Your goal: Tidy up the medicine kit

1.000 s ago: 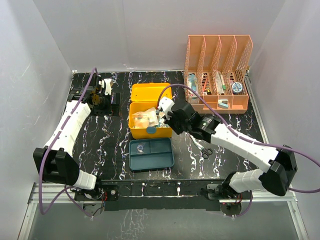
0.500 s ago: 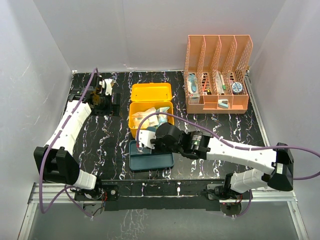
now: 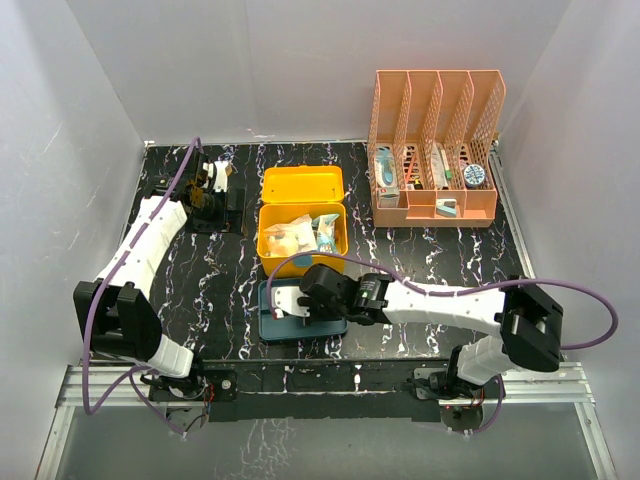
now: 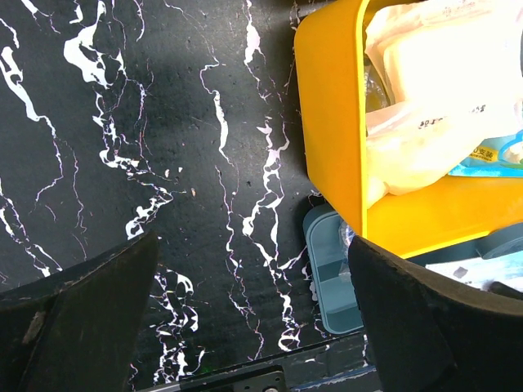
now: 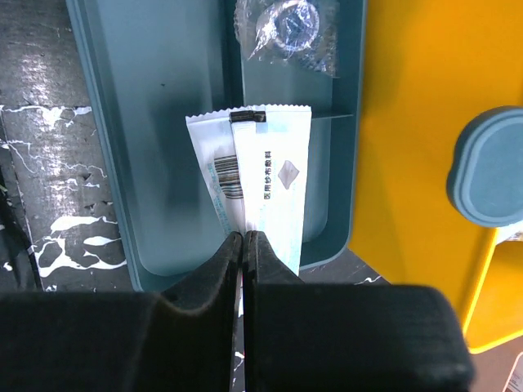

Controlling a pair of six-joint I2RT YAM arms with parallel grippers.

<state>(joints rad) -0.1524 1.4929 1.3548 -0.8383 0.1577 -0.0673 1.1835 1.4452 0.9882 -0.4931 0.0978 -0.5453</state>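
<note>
The yellow medicine kit [image 3: 268, 238] stands open at mid-table with its lid [image 3: 302, 185] laid back, and packets fill it. Its teal insert tray [image 3: 330, 325] lies on the table just in front. My right gripper [image 3: 284, 303] hovers over the tray, shut on flat white and light-blue packets [image 5: 265, 180] that hang into a tray compartment [image 5: 163, 122]. A clear-wrapped round item [image 5: 286, 28] lies in another compartment. The kit's yellow wall [image 5: 417, 106] and teal latch [image 5: 490, 167] are behind the tray. My left gripper [image 3: 214, 181] is open and empty at the far left, left of the kit [image 4: 335, 122].
An orange mesh file rack [image 3: 435, 110] holding several items stands at the back right. The tray's end [image 4: 331, 278] shows beside the kit in the left wrist view. The black marbled tabletop [image 4: 163, 163] lies below the left gripper [image 4: 253, 273].
My right gripper has swung from the yellow kit down and left to the teal tray, carrying the packets. The left arm has barely moved.
</note>
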